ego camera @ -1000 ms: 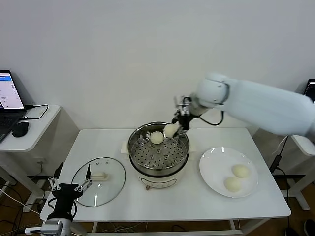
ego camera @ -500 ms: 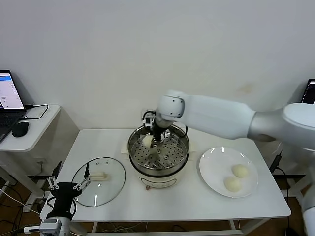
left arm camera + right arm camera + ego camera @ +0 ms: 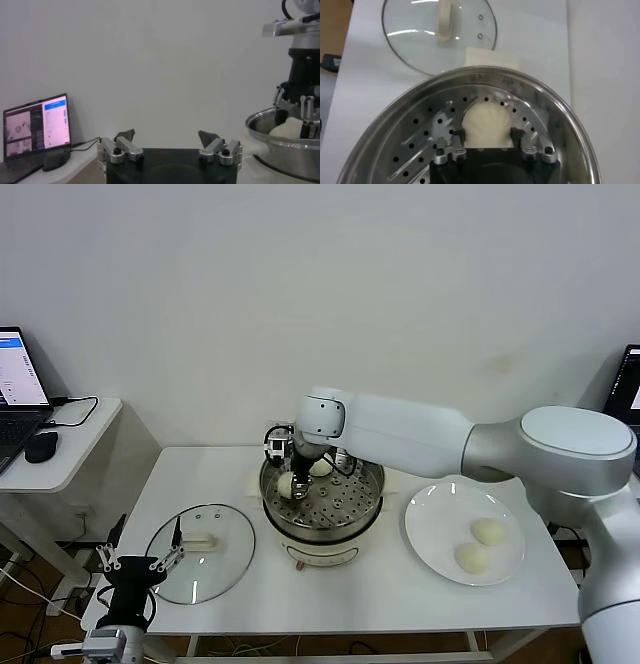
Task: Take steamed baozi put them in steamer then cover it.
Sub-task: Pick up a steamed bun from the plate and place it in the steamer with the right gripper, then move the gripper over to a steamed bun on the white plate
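Right gripper [image 3: 487, 134]: you see it best in the right wrist view; its two fingers stand one on each side of a steamed baozi [image 3: 487, 125], close to it, but you cannot tell if they pinch it or have let go.
Same bun, head view: it lies on the left side of the steamer [image 3: 322, 502], partly hidden by the right gripper [image 3: 292, 487]; a second bun [image 3: 320, 468] sits behind it near the back wall.
Steamer: round shiny steel pot, flat tray with many small holes, cream-white base.
Plate [image 3: 432, 534]: flat, white, round, to the right of the steamer; two more smooth cream buns [image 3: 488, 531] lie on it, near each other.
Cover [image 3: 200, 552]: clear glass with metal rim and cream block handle, flat on the table [image 3: 330, 594], left of the steamer. The right wrist view shows two small holes in the glass.
Left gripper [image 3: 167, 136]: the left wrist view and the head view show you its fingers clearly; they are spread wide, holding nothing, low at the table's left front corner.
Laptop [image 3: 36, 125]: lit screen, on the side desk.
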Motion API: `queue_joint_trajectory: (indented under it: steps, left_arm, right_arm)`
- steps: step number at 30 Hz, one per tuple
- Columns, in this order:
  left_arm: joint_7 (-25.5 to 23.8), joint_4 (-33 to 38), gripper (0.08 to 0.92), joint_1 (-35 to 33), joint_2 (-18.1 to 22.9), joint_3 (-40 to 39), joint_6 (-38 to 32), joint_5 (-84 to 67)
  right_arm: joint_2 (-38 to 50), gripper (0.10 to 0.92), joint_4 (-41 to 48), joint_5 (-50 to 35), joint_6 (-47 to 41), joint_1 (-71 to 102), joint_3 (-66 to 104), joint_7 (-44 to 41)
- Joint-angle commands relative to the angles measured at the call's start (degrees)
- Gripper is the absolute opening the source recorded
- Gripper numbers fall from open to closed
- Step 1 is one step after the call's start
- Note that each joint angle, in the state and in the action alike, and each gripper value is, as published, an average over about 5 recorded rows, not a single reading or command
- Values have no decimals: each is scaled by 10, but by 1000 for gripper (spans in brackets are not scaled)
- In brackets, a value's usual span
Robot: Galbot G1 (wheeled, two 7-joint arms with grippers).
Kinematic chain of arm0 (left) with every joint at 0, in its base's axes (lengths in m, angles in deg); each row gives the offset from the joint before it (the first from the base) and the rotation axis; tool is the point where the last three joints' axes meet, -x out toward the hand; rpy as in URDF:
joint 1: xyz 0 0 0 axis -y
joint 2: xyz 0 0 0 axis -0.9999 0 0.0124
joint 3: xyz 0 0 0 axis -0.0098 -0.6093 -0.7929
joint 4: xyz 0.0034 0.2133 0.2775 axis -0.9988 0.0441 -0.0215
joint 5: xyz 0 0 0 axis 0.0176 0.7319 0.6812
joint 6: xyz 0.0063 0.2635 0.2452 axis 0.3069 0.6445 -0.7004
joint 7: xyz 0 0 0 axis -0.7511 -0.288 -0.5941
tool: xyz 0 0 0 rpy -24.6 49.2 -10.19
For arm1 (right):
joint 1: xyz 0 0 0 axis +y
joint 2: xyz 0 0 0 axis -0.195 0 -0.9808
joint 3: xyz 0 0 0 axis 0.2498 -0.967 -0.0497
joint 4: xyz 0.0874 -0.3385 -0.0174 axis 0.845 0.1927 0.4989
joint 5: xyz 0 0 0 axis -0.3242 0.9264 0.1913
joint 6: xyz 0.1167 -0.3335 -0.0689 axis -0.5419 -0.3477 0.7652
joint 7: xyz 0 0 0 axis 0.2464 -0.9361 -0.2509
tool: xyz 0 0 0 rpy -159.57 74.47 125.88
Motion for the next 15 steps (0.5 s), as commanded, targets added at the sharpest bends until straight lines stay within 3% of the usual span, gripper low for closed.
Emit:
queue_joint_trajectory:
  steps: [1,15]
  left_arm:
    - [0,2,823,-2,-2,-1,0,1]
    - [-1,9,823,-2,-10,-10,2,5]
  right_arm:
    - [70,785,-69,0,11,-65,0,-59]
    - [394,823,-240,108,148,-155,-20,-203]
